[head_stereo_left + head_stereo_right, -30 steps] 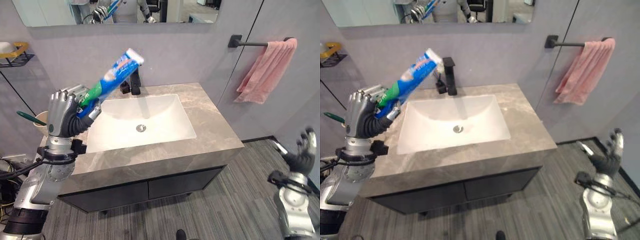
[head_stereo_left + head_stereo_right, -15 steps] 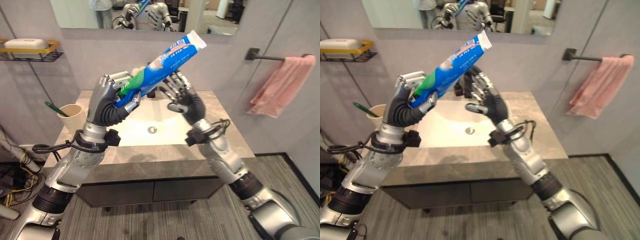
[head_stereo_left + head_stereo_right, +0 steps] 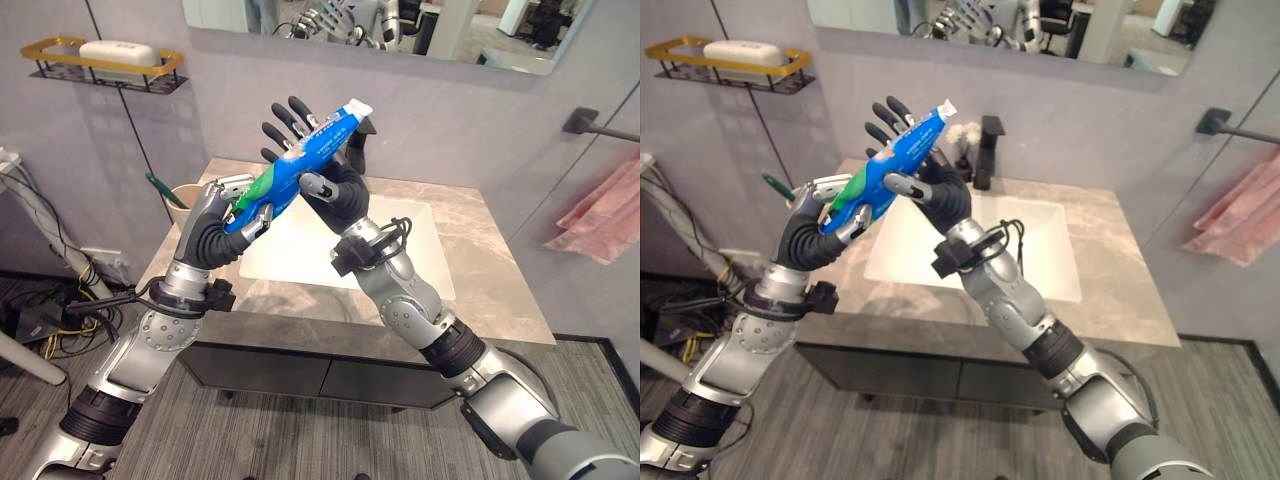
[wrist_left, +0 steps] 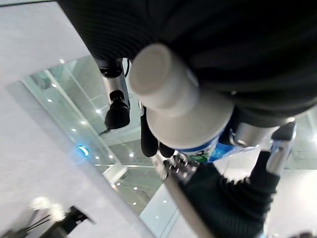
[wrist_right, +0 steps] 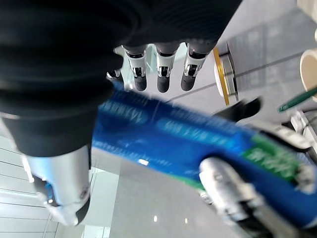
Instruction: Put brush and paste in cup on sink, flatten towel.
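Toothpaste tube (image 3: pixel 305 165), blue with a green band and white cap: it is slanting upward in the air above the front-left part of the counter, cap end low, flat crimped end high toward the mirror. Left hand (image 3: pixel 222 212): its fingers are curling round the tube's lower, green end, gripping it. Right hand (image 3: pixel 322 172): it is meeting the tube at its middle, fingers standing straight and spread behind it, thumb lying against the near side; the palm is touching the tube, but the fingers are not wrapping it. Cup (image 3: pixel 181 206), beige: it is standing on the counter's far-left corner, just behind the left hand, with 1 green toothbrush (image 3: pixel 163 190) leaning out of it toward the left. Sink (image 3: pixel 420 238), white rectangular basin: it is sitting recessed in a grey stone counter (image 3: pixel 500 300), under both arms. Faucet (image 3: pixel 986 150), black: it is rising at the back edge of the basin. Towel (image 3: pixel 607 215), pink: it is hanging bunched from a black wall bar (image 3: pixel 588 122) at the far right, well apart from both hands. Wall shelf (image 3: pixel 105 66), yellow-rimmed wire: it is carrying 1 white soap bar (image 3: pixel 117 52), upper left.
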Robot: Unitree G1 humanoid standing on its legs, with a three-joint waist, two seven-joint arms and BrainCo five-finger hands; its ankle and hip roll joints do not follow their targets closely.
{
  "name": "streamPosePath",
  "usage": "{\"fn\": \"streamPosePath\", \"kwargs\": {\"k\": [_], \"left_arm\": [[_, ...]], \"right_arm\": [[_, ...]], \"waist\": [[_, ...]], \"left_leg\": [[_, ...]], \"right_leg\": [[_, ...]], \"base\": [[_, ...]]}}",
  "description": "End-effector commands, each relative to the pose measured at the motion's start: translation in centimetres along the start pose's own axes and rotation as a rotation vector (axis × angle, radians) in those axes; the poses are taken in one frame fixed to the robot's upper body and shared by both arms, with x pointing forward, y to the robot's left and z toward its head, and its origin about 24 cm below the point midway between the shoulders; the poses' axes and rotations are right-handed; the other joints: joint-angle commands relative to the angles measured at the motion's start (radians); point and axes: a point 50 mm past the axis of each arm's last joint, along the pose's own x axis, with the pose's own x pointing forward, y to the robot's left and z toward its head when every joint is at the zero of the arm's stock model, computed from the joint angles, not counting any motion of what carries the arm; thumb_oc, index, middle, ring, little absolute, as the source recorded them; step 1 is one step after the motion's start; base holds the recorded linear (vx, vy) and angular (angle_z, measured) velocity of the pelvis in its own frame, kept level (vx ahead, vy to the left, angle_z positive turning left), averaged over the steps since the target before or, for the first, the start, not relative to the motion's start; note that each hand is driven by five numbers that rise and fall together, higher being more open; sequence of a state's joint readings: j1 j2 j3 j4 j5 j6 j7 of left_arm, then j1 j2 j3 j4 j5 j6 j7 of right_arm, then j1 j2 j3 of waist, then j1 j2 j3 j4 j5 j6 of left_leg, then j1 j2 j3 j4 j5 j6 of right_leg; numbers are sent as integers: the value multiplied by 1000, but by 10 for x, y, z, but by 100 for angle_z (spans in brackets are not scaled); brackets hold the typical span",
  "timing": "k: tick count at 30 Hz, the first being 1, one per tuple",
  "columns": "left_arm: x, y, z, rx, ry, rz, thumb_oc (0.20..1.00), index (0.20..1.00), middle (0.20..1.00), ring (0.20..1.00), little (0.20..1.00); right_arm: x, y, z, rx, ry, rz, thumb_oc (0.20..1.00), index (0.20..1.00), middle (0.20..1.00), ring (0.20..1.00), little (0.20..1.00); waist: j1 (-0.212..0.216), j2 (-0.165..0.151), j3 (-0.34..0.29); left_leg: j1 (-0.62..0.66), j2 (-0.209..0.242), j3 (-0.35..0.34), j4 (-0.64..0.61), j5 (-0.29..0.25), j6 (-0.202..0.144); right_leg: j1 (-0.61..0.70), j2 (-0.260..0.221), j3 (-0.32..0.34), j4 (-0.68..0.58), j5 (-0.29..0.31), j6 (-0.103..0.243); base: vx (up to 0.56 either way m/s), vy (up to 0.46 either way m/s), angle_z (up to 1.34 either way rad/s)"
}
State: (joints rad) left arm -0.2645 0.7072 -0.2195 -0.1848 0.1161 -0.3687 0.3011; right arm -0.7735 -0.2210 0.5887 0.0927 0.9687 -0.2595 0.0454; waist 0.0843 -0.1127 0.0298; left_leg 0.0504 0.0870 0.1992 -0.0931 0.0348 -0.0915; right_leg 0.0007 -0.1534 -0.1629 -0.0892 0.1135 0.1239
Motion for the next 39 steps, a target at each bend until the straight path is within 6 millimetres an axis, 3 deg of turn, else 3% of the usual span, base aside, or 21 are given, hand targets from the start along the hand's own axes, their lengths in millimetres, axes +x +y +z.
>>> {"fn": "streamPosePath", "kwargs": {"k": [1,10,11,12,13,14,19,21,23,25,27,29,33,37,39], "left_arm": [[12,14,14,-1,-109,15,200,200,200,200,200],[5,19,13,53,-91,14,200,200,200,200,200],[4,18,12,49,-82,21,325,325,325,325,325],[2,17,9,49,-63,31,501,501,501,501,501],[2,17,9,50,-63,31,708,708,708,708,708],[-1,16,6,55,-41,38,1000,1000,1000,1000,1000],[-9,14,0,79,-1,36,1000,1000,1000,1000,1000],[-11,16,-4,145,-4,25,1000,1000,1000,1000,1000],[-16,16,-8,169,11,7,1000,1000,1000,1000,1000],[-32,17,-20,196,92,-53,1000,1000,1000,1000,1000],[-47,15,-36,236,184,-128,1000,1000,1000,1000,1000],[-59,17,-40,237,228,-151,1000,1000,1000,1000,1000],[-89,22,-53,220,366,-154,1000,1000,1000,1000,1000],[-114,22,-71,208,518,-153,1000,1000,1000,1000,1000],[-129,21,-77,223,581,-204,1000,1000,1000,1000,1000]], "right_arm": [[29,16,30,47,-167,56,200,200,200,200,200],[30,18,33,65,-223,-4,200,200,200,200,200],[29,16,35,55,-238,-28,200,200,200,200,200],[29,12,38,32,-257,-61,200,200,200,200,200],[29,12,38,31,-257,-63,200,200,200,200,200],[27,8,41,-16,-274,-112,200,200,200,200,200],[26,-6,53,-104,-342,-242,200,200,200,200,200],[24,-15,71,-196,-434,-351,200,200,200,200,200],[25,-15,75,-204,-463,-377,200,200,200,200,200],[25,-15,90,-275,-520,-395,200,200,200,200,200],[22,-22,99,-352,-538,-412,200,200,200,200,200],[23,-27,109,-382,-559,-439,200,200,200,200,200],[26,-34,126,-435,-606,-484,200,200,200,200,200],[30,-31,140,-497,-630,-465,200,200,200,200,200],[29,-32,147,-534,-637,-460,200,200,200,200,200]], "waist": [[23,-32,-1],[56,-40,17],[60,-39,20],[63,-39,24],[63,-39,24],[65,-38,27],[88,-36,32],[117,-29,48],[124,-24,53],[139,0,67],[125,23,71],[136,36,66],[140,52,96],[134,65,131],[129,60,139]], "left_leg": [[10,-90,-50,8,-75,74],[3,-109,-77,9,-81,91],[2,-112,-81,9,-81,93],[1,-114,-89,10,-82,95],[1,-114,-89,11,-82,95],[1,-116,-95,12,-83,98],[-7,-132,-126,23,-87,108],[-26,-144,-171,49,-95,119],[-27,-148,-185,57,-98,125],[-25,-151,-237,69,-99,140],[-27,-156,-290,81,-99,149],[-30,-164,-300,75,-95,145],[-13,-166,-324,60,-93,136],[-14,-178,-372,98,-108,125],[-19,-192,-395,117,-119,123]], "right_leg": [[24,-123,-3,64,24,117],[17,-147,-28,117,42,119],[16,-150,-28,126,44,120],[14,-152,-27,133,48,119],[15,-152,-28,134,48,119],[14,-155,-25,141,52,119],[26,-167,-45,154,61,119],[17,-181,-63,222,66,113],[8,-184,-58,259,64,107],[-23,-163,-18,350,55,92],[-60,-66,86,360,-33,63],[-83,-63,73,326,-47,59],[-167,-87,24,216,13,72],[-221,-97,83,150,99,99],[-209,-97,97,141,99,104]], "base": [[9,63,4],[12,51,11],[11,51,2],[5,32,2],[6,33,6],[11,39,14],[17,59,22],[-6,87,39],[17,83,50],[29,98,48],[39,67,68],[42,46,81],[55,-44,47],[60,-50,33],[38,-81,76]]}}
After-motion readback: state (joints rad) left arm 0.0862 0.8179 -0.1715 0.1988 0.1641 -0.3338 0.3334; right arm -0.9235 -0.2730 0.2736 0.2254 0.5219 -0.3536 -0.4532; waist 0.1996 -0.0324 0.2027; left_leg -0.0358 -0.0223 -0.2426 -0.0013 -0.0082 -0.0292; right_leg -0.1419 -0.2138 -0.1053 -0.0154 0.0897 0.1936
